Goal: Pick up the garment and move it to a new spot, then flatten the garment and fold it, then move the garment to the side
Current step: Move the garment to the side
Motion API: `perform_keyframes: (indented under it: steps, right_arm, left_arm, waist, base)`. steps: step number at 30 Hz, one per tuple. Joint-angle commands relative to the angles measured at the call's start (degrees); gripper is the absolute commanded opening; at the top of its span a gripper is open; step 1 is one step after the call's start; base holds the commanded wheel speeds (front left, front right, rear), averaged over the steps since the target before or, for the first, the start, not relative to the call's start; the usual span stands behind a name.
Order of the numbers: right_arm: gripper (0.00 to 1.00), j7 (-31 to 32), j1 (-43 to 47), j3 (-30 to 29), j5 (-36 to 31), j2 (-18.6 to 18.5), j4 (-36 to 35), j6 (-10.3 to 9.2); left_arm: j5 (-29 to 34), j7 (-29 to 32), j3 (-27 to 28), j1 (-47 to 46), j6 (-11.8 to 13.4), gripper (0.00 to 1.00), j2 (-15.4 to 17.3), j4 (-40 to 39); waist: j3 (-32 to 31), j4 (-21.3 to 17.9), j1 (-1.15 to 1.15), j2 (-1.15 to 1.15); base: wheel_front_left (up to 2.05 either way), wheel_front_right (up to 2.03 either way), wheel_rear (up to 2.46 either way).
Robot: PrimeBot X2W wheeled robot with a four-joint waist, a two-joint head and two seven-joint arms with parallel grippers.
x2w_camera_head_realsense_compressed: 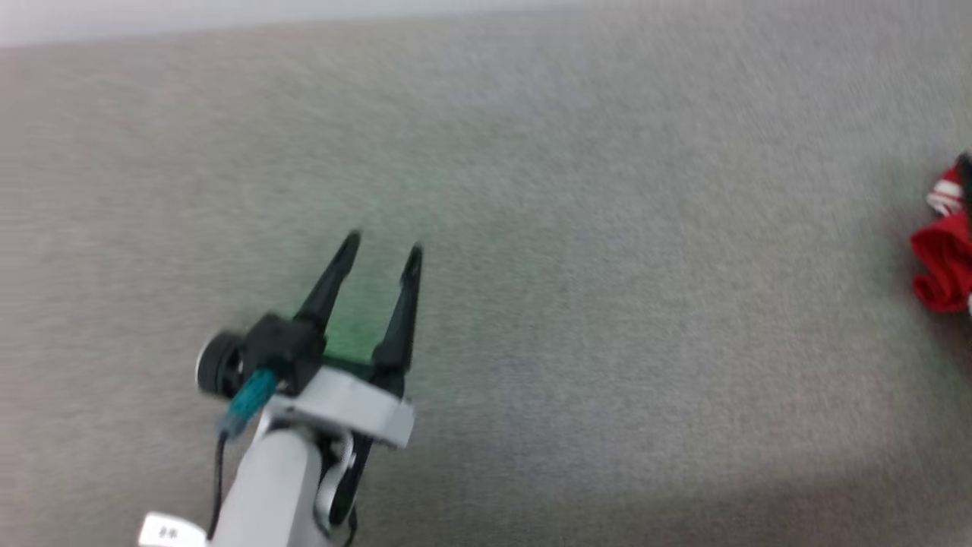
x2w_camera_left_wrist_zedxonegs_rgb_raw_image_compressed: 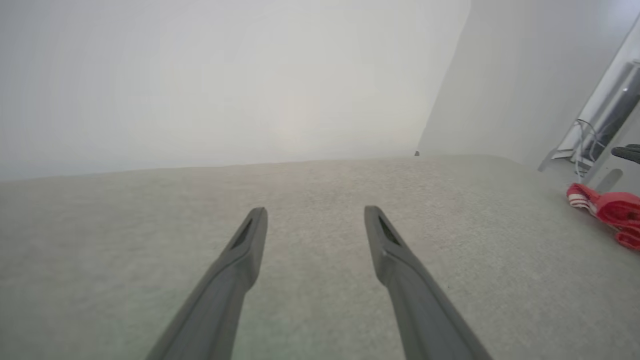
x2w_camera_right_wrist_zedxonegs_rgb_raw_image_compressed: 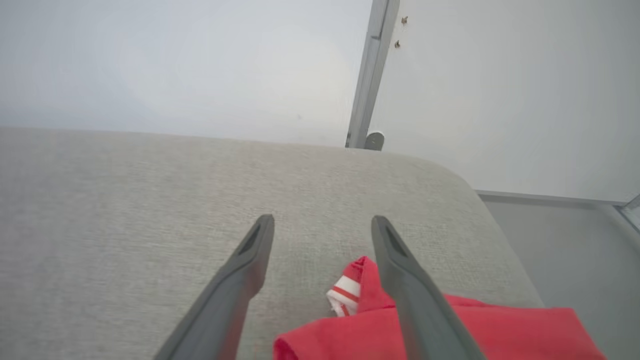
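Note:
The garment [x2w_camera_head_realsense_compressed: 942, 258] is a crumpled red heap with a red-and-white striped trim, cut off by the head view's right edge. It lies on a grey fabric surface [x2w_camera_head_realsense_compressed: 531, 228]. My left gripper [x2w_camera_head_realsense_compressed: 383, 247] hovers open over bare fabric at the lower left, far from the garment [x2w_camera_left_wrist_zedxonegs_rgb_raw_image_compressed: 612, 210], with nothing between its fingers [x2w_camera_left_wrist_zedxonegs_rgb_raw_image_compressed: 250, 240]. In the right wrist view my right gripper [x2w_camera_right_wrist_zedxonegs_rgb_raw_image_compressed: 322, 220] is open just over the garment [x2w_camera_right_wrist_zedxonegs_rgb_raw_image_compressed: 450, 330]. The red cloth lies beneath and beside its right finger [x2w_camera_right_wrist_zedxonegs_rgb_raw_image_compressed: 400, 280], and the striped trim [x2w_camera_right_wrist_zedxonegs_rgb_raw_image_compressed: 345, 292] shows between the fingers.
The grey surface ends in a rounded corner [x2w_camera_right_wrist_zedxonegs_rgb_raw_image_compressed: 475, 190] close to the garment, with a lower grey floor [x2w_camera_right_wrist_zedxonegs_rgb_raw_image_compressed: 565, 240] beyond. A metal post [x2w_camera_right_wrist_zedxonegs_rgb_raw_image_compressed: 372, 75] stands against the pale wall behind. A silvery stand with cables [x2w_camera_left_wrist_zedxonegs_rgb_raw_image_compressed: 600, 125] sits past the garment.

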Motion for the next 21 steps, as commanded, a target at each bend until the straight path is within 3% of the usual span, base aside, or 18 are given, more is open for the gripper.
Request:
perform_keyframes:
  steps: [1,21]
  right_arm:
    - [1.0,-0.3,2.1,-1.2,-1.1,0.5,-1.0,-0.1]
    - [1.0,-0.3,28.5,-19.1,-17.3,15.8,-19.3,-0.1]
  left_arm:
    - [-0.6,0.0,0.5,1.8,-0.1,1.0,-0.3,0.3]
    - [-2.3,0.0,9.5,19.5,-0.1,1.0,0.6,-0.9]
  waist:
    - [-6.9,6.3,0.0,0.0]
    - [-20.9,10.9,0.0,0.0]
  base:
    - [0.0,0.0,0.0]
    - [0.0,0.0,0.0]
